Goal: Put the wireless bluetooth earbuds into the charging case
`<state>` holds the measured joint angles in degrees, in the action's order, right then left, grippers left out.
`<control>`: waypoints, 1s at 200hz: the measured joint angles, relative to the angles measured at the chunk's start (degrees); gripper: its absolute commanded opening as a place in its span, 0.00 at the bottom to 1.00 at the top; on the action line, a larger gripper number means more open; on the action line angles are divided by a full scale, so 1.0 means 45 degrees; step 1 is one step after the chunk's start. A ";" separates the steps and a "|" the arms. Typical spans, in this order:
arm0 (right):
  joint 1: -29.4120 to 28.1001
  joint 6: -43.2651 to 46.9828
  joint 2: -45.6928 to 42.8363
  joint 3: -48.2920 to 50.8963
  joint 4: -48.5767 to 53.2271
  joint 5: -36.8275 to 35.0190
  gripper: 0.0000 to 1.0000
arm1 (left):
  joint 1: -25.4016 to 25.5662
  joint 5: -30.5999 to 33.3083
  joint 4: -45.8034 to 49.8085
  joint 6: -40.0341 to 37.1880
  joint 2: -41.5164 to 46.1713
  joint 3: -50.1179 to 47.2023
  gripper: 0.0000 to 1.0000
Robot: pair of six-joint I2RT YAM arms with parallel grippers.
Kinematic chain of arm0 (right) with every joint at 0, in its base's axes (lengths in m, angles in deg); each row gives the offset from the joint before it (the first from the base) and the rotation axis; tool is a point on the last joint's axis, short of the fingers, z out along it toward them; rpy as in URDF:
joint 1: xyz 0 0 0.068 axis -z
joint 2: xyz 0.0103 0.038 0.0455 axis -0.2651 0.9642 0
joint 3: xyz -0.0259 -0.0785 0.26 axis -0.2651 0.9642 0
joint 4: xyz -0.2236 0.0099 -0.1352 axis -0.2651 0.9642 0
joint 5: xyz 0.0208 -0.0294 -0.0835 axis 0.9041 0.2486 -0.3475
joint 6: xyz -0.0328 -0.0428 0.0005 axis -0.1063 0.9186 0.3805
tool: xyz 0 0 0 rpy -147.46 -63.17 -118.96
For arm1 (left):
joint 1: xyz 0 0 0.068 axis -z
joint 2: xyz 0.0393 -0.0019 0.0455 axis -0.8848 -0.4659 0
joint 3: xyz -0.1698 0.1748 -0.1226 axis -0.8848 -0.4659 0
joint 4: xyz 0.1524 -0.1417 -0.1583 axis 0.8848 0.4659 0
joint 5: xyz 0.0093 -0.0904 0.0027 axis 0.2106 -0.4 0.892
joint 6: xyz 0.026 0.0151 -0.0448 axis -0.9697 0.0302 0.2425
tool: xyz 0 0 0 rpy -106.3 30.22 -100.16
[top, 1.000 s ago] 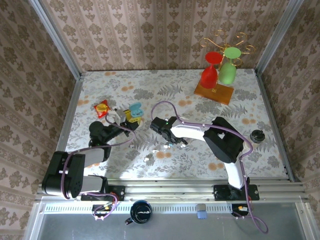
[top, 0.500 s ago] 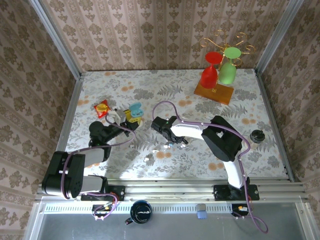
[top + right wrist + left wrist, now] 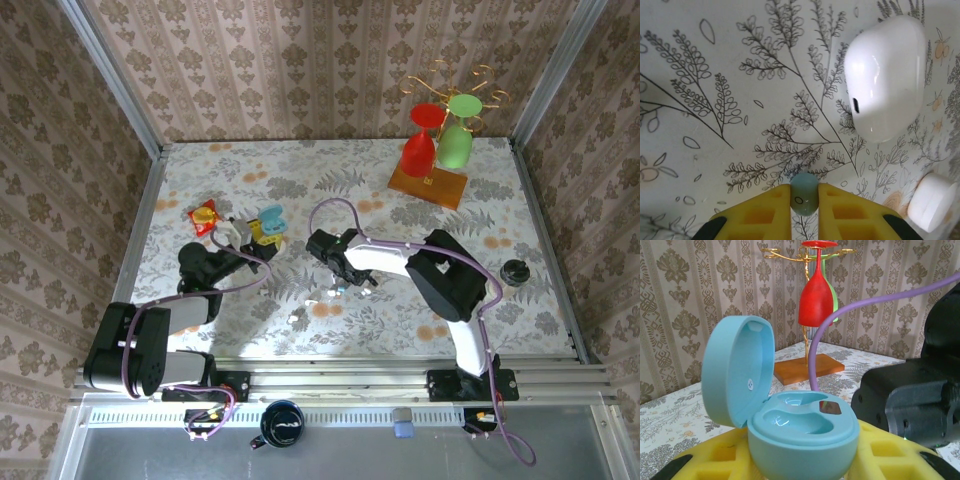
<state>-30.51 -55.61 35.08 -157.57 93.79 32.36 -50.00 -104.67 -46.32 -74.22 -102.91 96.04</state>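
The counter wears a pale cloth printed with grey leaves and orange flowers. 3 walls of brown patterned wallpaper close it in, with metal posts at the corners.

There are 2 arms. The right end effector has its 2 yellow pads pressed together on 1 small pale earbud, held just above the cloth. 1 glossy white case lies shut on the counter beyond those tips and off to their right, well apart from them. 1 small round white disc sits near the right-hand pad, not touching it.

The left end effector pinches 1 blue case between its yellow pads, upright, lid swung open, both hollows bare.

Far past both end effectors stands 1 gold rack on a wooden base, with 2 glasses hung upside down: 1 red glass, 1 green glass. 1 red and yellow item lies just left of the left end effector. 1 small black thing sits far right of the right arm. A few white bits lie near the right end effector, too small to tell what they are.
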 measured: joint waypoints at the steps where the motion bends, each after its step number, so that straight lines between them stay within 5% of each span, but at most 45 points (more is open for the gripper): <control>1: 0.0010 -0.0015 -0.0029 0.0010 -0.0005 0.0029 0.18 | 0.0000 0.0000 0.0000 0.0000 0.0000 0.0000 0.37; 122: 0.4002 -0.3138 -0.4954 0.2735 -0.2006 0.9986 0.18 | 0.1642 -0.0141 0.0000 -0.0913 -0.1379 0.0306 0.37; 200: 0.4143 -0.4051 -0.6436 0.3060 -0.3157 1.2735 0.17 | 0.2545 -0.0398 0.0000 -0.1195 -0.2346 0.0962 0.37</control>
<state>-11.87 -73.83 6.12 -143.80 79.59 89.67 -38.55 -106.46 -46.32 -79.60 -113.47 100.37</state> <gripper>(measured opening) 0.177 0.370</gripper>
